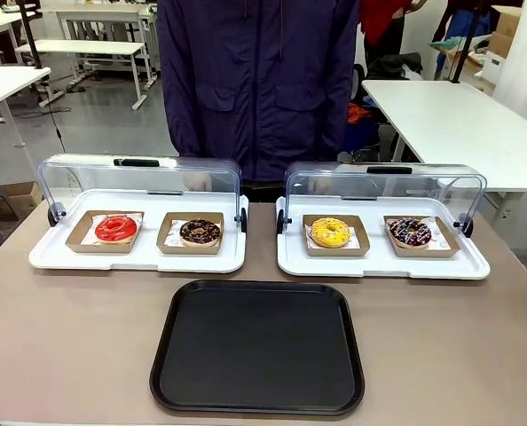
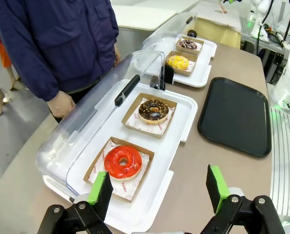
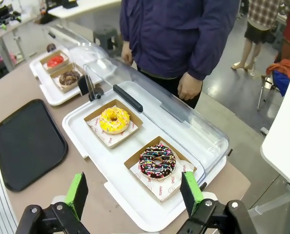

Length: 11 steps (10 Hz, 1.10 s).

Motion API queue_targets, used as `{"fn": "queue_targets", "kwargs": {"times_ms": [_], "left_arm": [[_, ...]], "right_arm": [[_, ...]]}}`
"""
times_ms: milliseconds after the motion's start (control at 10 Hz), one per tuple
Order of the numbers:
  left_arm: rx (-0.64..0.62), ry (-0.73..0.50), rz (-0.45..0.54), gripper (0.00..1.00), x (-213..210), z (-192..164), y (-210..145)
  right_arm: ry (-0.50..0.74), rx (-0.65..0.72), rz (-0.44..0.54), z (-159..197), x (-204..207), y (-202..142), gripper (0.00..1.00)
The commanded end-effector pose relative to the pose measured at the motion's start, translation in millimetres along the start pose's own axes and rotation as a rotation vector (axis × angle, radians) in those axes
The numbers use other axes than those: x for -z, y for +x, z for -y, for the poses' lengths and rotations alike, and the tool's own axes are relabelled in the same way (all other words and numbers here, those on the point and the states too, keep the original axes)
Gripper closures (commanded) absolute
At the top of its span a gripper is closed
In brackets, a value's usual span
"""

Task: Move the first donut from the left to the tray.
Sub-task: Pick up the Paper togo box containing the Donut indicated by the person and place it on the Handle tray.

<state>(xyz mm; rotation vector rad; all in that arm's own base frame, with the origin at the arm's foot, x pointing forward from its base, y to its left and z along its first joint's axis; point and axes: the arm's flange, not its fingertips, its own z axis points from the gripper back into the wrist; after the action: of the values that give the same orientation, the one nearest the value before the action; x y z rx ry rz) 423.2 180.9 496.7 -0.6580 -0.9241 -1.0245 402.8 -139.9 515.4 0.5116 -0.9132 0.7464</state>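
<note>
The left gripper point(image 2: 158, 186) hovers at the left end of the brown surface point(image 1: 68, 346), its green-padded fingers spread wide and holding nothing. That looks like a stance for coming down over a broad, soft thing. Just beyond its fingers lies the glossy red-glazed ring donut point(image 2: 122, 162), on white paper in a shallow brown cardboard holder point(image 2: 93, 168). The holder sits in the left compartment of a white tray point(image 1: 148, 257), so the donut has not yet left its place. The tray's clear domed lid point(image 1: 139, 182) is tipped back toward the far side, which leaves the donuts open to a reach from the robot's side. To its right, in the same tray, is a chocolate-brown donut point(image 1: 200, 232) in its own holder.

In the middle, nearer the robot, the large flat black rectangular tray point(image 1: 258, 346) lies bare, apparently placed there to receive the donut. A person in a dark blue jacket point(image 1: 259, 80) stands behind the trays, hands at the sides.

Farther right, a second white tray point(image 1: 379, 262), lid likewise raised, holds a yellow donut point(image 1: 330, 232) and a dark donut with coloured sprinkles point(image 1: 410, 232). The right gripper point(image 3: 135, 191) hangs near that tray's end, fingers wide apart and holding nothing.
</note>
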Motion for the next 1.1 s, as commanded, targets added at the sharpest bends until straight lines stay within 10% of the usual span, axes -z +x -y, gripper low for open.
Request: {"fn": "queue_targets", "kwargs": {"times_ms": [0, 1000], "left_arm": [[0.005, -0.003, 0.004, 0.0, -0.3, 0.9, 1.7], [0.005, -0.003, 0.004, 0.0, -0.3, 0.9, 1.7]], "right_arm": [[0.004, -0.01, 0.023, 1.8, 1.0, 1.6, 0.0], [0.004, -0.01, 0.023, 1.8, 1.0, 1.6, 0.0]]}}
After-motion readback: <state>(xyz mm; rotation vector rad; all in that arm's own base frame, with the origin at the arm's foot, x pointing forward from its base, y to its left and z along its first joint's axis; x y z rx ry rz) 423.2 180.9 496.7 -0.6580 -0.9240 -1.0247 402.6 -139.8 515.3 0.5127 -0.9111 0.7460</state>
